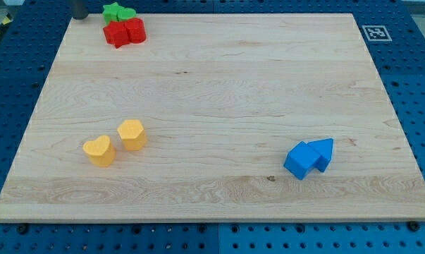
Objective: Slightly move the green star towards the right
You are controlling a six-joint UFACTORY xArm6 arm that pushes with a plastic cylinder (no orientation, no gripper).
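Seemingly my tip (79, 15) stood upper left of the green star (114, 11); tool state indeterminate; a gentle rightward push was advisable.

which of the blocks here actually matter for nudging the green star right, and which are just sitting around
Part of the job:
green star, at the view's top left
my tip, just to the view's left of the star

Just lying about:
green block touching the star
red blocks right below it
yellow heart
yellow block
blue cube
blue triangle

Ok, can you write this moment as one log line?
my tip: view's top left, left of green star block | star: beside green block, above red blocks | push: pending
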